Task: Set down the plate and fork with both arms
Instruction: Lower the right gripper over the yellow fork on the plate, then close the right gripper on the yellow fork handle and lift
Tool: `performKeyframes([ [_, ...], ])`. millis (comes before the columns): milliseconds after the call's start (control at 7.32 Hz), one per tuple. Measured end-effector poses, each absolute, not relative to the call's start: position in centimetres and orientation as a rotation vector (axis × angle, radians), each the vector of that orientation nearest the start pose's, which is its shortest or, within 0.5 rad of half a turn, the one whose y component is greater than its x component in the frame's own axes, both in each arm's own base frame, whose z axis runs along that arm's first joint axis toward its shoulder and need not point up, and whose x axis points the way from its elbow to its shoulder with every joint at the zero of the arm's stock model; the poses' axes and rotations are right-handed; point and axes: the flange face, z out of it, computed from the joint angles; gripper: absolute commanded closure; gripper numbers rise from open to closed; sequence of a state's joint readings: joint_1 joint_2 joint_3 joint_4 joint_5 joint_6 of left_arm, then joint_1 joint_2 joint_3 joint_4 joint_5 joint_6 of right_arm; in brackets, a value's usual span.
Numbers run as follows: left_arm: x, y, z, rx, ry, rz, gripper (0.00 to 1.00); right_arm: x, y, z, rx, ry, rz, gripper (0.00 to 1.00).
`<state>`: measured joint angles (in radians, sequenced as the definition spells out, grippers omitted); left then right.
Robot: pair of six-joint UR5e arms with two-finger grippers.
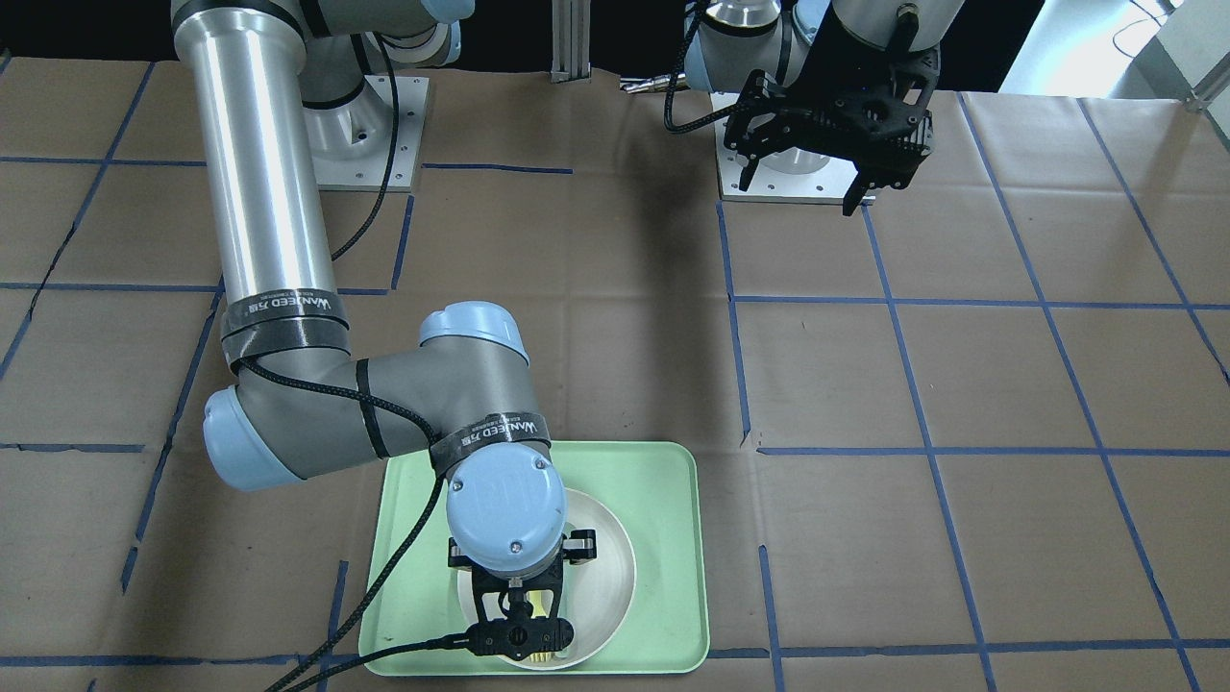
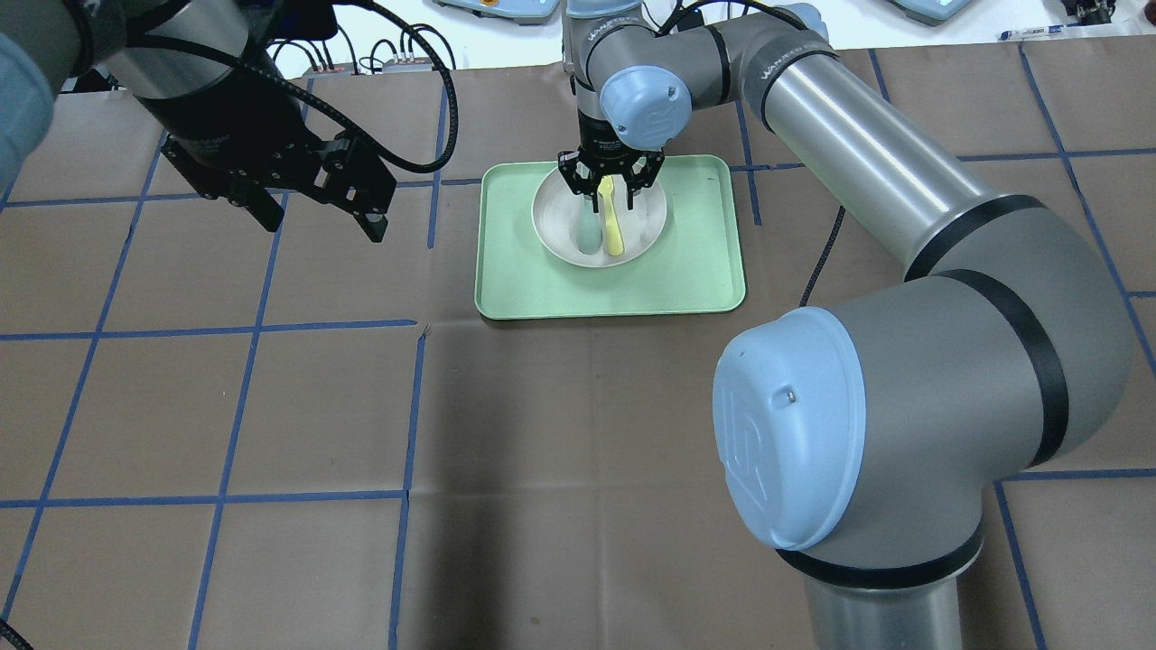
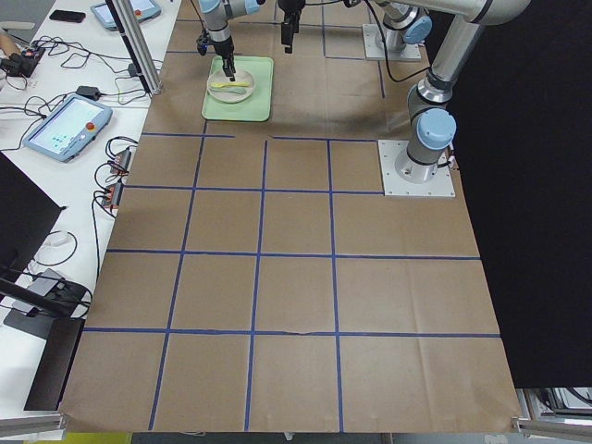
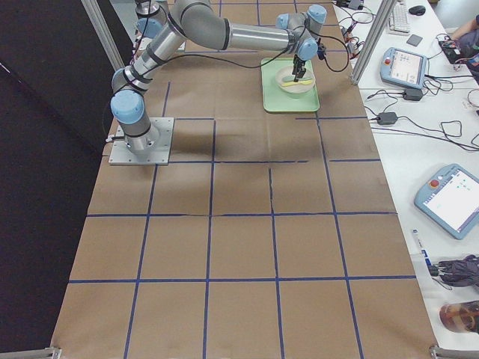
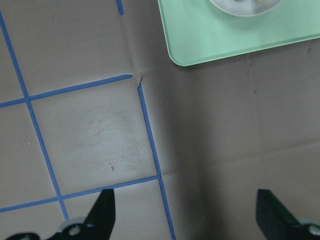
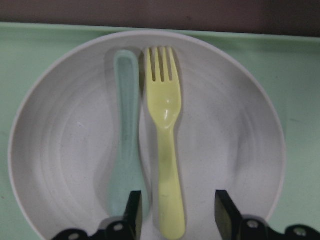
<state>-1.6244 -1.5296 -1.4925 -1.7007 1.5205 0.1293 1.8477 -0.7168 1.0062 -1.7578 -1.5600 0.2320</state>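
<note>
The off-white plate (image 2: pixel 555 217) sits on the mint-green tray (image 2: pixel 686 271). The pale-yellow fork (image 2: pixel 614 226) lies in the plate beside a grey-green spoon (image 2: pixel 588 236). My right gripper (image 2: pixel 607 185) hangs over the plate's far side, closing. In the right wrist view its fingers (image 6: pixel 134 210) stand on either side of the fork (image 6: pixel 166 150) handle without touching it, with the spoon (image 6: pixel 125 140) just left of the fork. My left gripper (image 2: pixel 316 194) is open and empty, above the table left of the tray; it also shows in the left wrist view (image 5: pixel 187 212).
The table is brown paper with a grid of blue tape lines. The tray's corner (image 5: pixel 225 35) shows at the top of the left wrist view. The left arm's base plate (image 1: pixel 769 183) lies under the left gripper (image 1: pixel 802 187) in the front-facing view.
</note>
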Motion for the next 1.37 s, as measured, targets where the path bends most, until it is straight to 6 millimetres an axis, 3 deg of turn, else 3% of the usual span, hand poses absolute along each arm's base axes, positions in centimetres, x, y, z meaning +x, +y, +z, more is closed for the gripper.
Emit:
performKeyframes([
  [547,-16.0,-46.2,52.9,0.146,3.187,0.027,0.00,34.4,-71.9,20.5,-0.068,3.155,0.187,0.48],
  [1093,-15.9,-45.9,52.5,0.133,3.187,0.039,0.00,34.5,-72.6,18.6,-0.067,3.153,0.177,0.50],
  [1366,-15.7,-46.0,52.1,0.132,3.168,0.033,0.00,34.4,-72.8,18.7,-0.063,3.153,0.169,0.66],
])
